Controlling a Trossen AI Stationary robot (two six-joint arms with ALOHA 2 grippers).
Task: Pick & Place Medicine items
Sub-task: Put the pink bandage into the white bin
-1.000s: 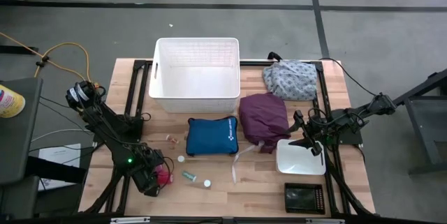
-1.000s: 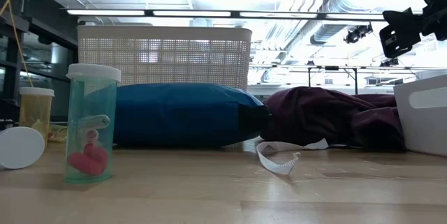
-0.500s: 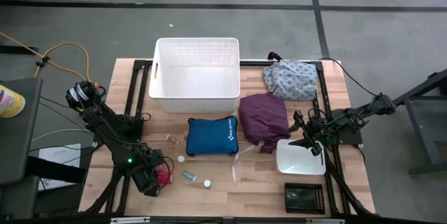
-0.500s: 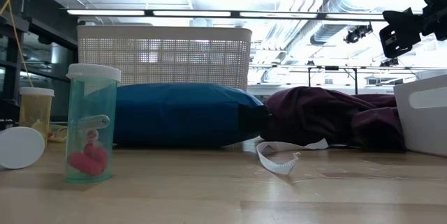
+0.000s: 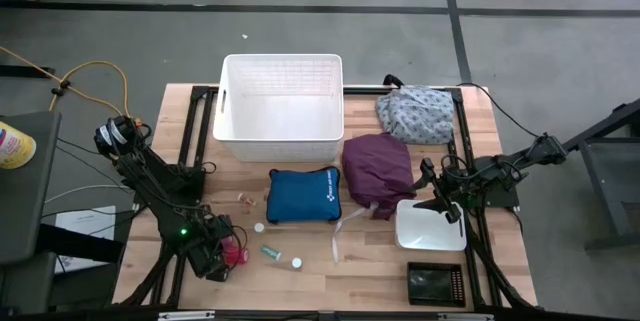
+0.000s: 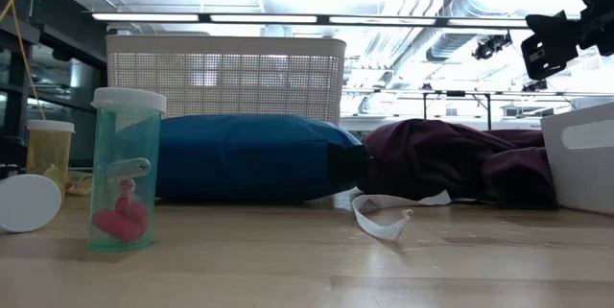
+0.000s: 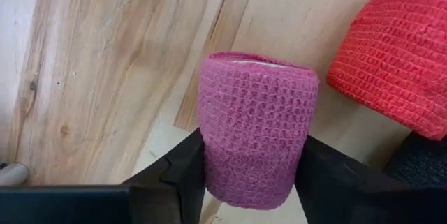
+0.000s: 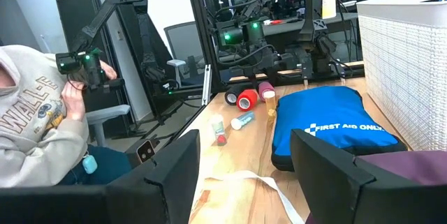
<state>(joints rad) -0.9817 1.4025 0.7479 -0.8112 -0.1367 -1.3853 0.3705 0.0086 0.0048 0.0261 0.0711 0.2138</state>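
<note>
Pink roll (image 7: 255, 130): a stubby cylinder of woven, waffle-textured bandage, standing upright on the pale wooden bench (image 7: 105, 77); the left claw (image 7: 250, 175) had a dark finger pressed against each side of it, grasping it.
Red roll (image 7: 394, 49): coarse knit weave, rounded, just beside the pink roll but apart from it; a black roll (image 7: 422, 168) showed at the edge below it.
Where on the bench: at the front left corner, seen from above as a pink spot (image 5: 236, 254) at the left claw (image 5: 222, 258).
Vial (image 6: 126, 169): clear greenish plastic tube with a white cap, upright, something pink inside.
Blue pouch (image 5: 303, 194): smooth padded fabric, rectangular, mid-bench.
Basket (image 5: 281, 106): white perforated plastic, behind the pouch.
Right claw (image 5: 444, 207): fingers parted and holding nothing, hanging over a white tray (image 5: 430, 227).
Change: a second earlier the left claw sat in the same spot; the bench and its things looked the same.
</note>
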